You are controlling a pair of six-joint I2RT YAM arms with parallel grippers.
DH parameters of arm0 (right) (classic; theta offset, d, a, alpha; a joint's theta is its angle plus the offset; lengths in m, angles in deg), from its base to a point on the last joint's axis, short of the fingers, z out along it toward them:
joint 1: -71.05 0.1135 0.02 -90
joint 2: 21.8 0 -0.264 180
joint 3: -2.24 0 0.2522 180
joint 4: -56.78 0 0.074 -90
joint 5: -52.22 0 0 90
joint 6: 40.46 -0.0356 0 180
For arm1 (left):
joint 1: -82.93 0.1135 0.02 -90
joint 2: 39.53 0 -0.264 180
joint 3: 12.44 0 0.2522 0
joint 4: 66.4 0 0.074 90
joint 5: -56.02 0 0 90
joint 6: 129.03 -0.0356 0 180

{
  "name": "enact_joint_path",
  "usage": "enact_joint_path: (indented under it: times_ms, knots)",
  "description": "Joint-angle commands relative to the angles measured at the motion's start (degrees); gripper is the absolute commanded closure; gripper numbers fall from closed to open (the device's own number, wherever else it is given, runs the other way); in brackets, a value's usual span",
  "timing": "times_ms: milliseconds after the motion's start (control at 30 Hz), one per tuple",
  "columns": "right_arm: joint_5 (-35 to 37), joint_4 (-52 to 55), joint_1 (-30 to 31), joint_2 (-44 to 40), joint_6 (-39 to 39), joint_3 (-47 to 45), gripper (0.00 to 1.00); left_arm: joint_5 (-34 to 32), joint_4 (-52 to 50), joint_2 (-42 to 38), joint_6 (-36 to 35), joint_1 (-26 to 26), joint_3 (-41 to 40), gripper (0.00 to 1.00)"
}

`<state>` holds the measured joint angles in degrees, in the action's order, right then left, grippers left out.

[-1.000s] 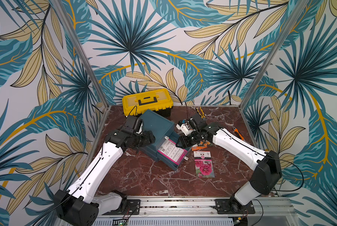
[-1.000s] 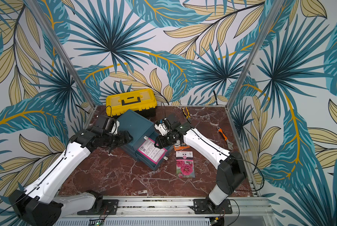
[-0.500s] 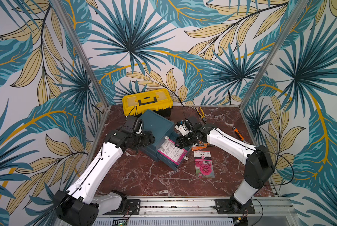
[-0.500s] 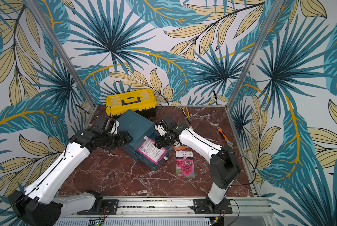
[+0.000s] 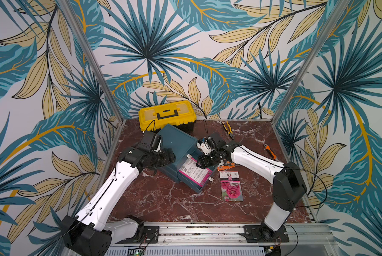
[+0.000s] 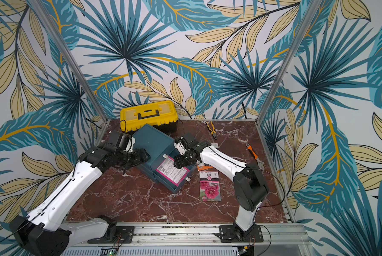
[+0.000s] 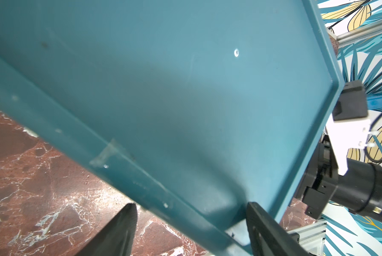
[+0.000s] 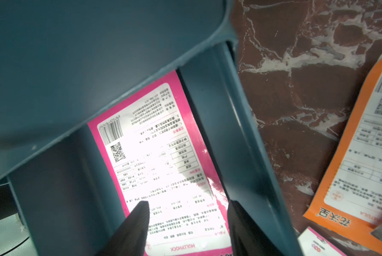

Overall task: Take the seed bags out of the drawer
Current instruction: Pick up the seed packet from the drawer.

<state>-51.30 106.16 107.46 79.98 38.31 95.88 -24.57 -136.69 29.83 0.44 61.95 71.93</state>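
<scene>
The glossy magenta seed bag, white label up, is shown flat in the open teal plastic drawer beneath the parted fingers of the right gripper (the teal cabinet is straddled by the left gripper, grip undeterminable); lying flat, the slick bag may be slid rather than lifted.

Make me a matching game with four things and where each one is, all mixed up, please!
Things:
1. yellow toolbox
2. magenta seed bag, label side up
3. seed bag showing pink flowers
4. orange wrench

Places:
A. flat on the marble table, beside the drawer
B. inside the open drawer
C. by the back wall
D. near the table's right-hand edge

Pairs: 1-C, 2-B, 3-A, 4-D.
</scene>
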Motion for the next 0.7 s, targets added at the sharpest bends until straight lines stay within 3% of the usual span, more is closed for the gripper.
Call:
enact_joint_path:
  times_ms: [0, 667]
  knots:
    - [1.38, -0.86, 0.27, 1.62, -1.09, -0.78, 0.4, -0.8, -1.83, -0.81, -0.35, -0.16, -0.82, 0.19]
    - [3.52, -3.5, 0.64, 2.14, -3.3, -1.55, 0.4, -0.81, -1.95, -0.64, -0.51, -0.14, -0.74, 0.19]
